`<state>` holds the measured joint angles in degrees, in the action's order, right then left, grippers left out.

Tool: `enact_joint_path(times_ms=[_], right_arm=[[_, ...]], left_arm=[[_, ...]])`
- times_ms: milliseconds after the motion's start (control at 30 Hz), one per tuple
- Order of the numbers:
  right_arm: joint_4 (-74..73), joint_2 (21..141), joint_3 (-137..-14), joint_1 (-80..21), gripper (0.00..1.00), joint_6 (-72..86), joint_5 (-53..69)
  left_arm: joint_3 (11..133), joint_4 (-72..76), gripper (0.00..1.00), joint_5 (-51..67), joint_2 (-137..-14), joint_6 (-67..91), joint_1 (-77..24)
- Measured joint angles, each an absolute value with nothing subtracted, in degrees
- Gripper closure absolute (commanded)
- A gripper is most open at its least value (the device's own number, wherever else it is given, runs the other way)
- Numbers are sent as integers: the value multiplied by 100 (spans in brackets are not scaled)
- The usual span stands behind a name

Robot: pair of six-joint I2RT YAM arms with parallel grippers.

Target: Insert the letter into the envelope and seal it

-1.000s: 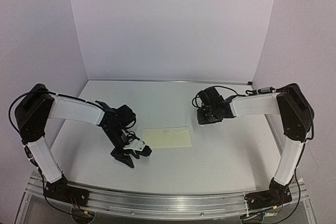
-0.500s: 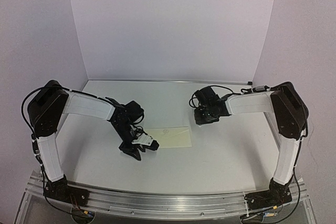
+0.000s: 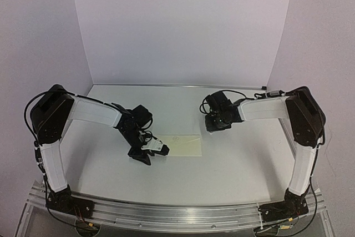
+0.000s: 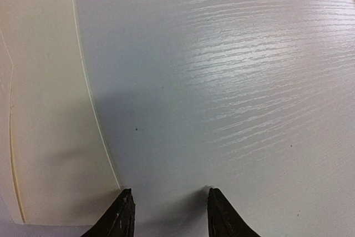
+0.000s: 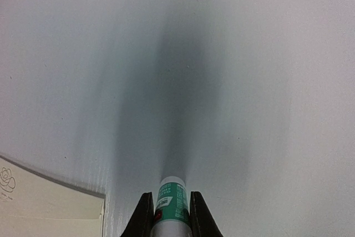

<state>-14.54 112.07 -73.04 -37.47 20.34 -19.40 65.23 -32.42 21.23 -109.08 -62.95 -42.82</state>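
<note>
Envelope (image 3: pixel 180 145): flat cream paper rectangle on grained white table (image 4: pixel 249 81). Left gripper (image 4: pixel 170 193): half-open, empty. Right gripper (image 5: pixel 169 210): clamped on green-white cylindrical tube (image 5: pixel 171 191).

White wood-grain table (image 3: pixel 233 176), pale lilac walls (image 3: pixel 183 26) on 3 sides, alu rail (image 3: pixel 177 215) at near edge

Lab-type robot test cell. Plain pale backdrop panels (image 3: pixel 183 26) close off the back and both sides. White wood-grain surface (image 3: pixel 233 165), evenly lit. Aluminium rail (image 3: pixel 177 213) along near edge carries left arm (image 3: pixel 91 112) and right arm (image 3: pixel 266 109): white-sleeved links, black joints, wiring exposed.
</note>
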Motion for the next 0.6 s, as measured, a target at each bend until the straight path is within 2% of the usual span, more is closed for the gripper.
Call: enact_joint_path(times_ms=[167, 367, 600], right_arm=[[-1498, 11213, -7328, -3747, 100, 2049, -1924], [-1528, 11252, -7384, -3747, 89, 2048, -1919], [-1594, 11326, -7506, -3747, 81, 2042, -1887]], left_arm=[[6523, -3190, 56, 2099, -10908, -6267, -4234], [6515, -3198, 55, 2150, -10903, -6257, -4232], [6451, -3350, 55, 2352, -10816, -6249, -4233]])
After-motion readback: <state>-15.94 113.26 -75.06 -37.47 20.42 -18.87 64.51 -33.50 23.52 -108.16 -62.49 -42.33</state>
